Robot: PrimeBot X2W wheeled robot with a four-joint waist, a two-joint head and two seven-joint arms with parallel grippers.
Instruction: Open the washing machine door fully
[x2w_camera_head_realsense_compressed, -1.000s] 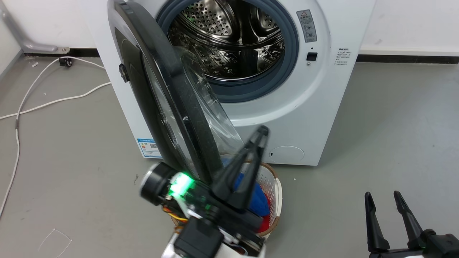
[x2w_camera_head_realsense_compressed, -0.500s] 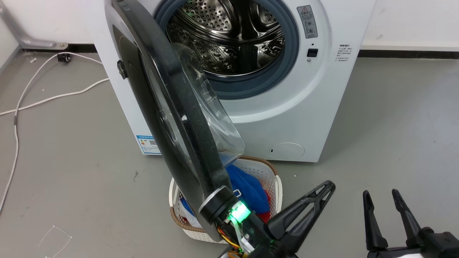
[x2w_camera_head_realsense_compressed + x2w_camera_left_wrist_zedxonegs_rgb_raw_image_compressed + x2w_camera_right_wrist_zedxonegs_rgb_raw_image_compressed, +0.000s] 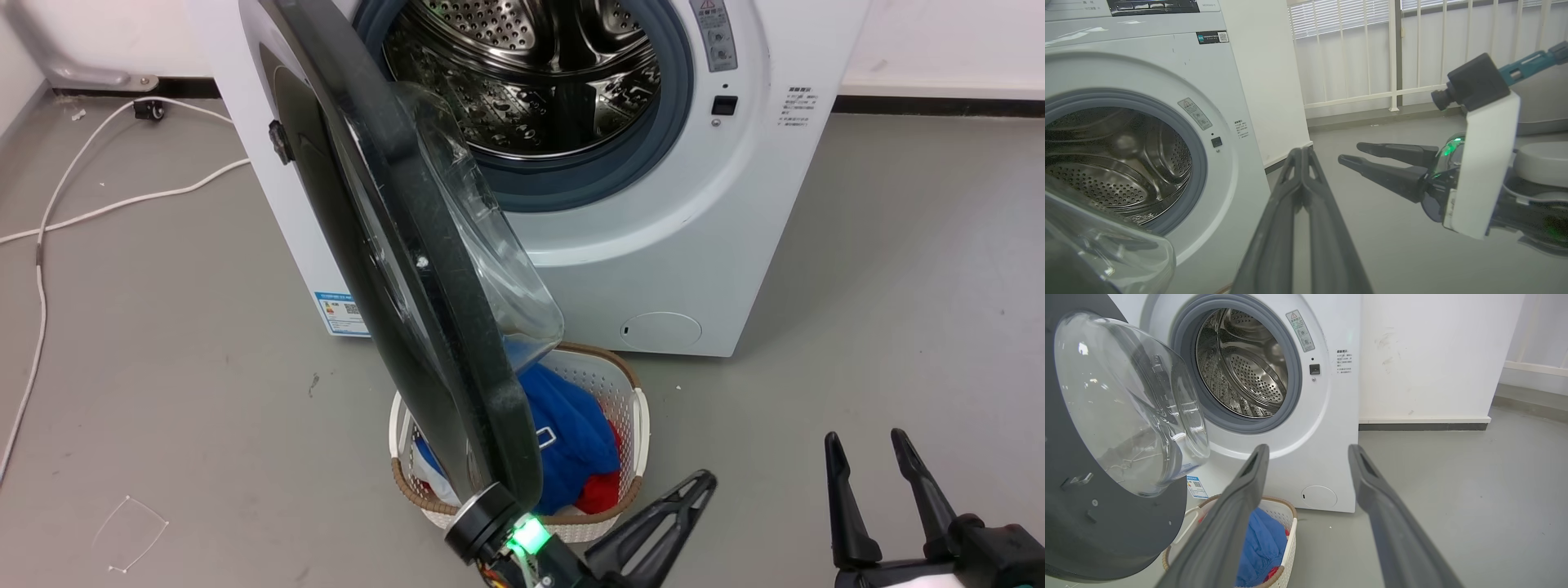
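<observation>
Left gripper [image 3: 698, 486], long dark fingers pressed together w/ nothing between, is hanging low just right of the large round glossy black washing machine door [image 3: 392, 269], which is standing approx half-swung over the white woven laundry basket [image 3: 635, 416]. Imo the closed tips should be pressing the door's black inner rim, not the glass bowl, and sweeping left round the hinge. Meanwhile the right gripper [image 3: 865, 441] is idling, fingers spread, well apart.

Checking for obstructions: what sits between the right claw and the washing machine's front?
Only bare grey floor lies between the right claw and the washing machine, in head and right wrist views; the laundry basket sits further left.
</observation>
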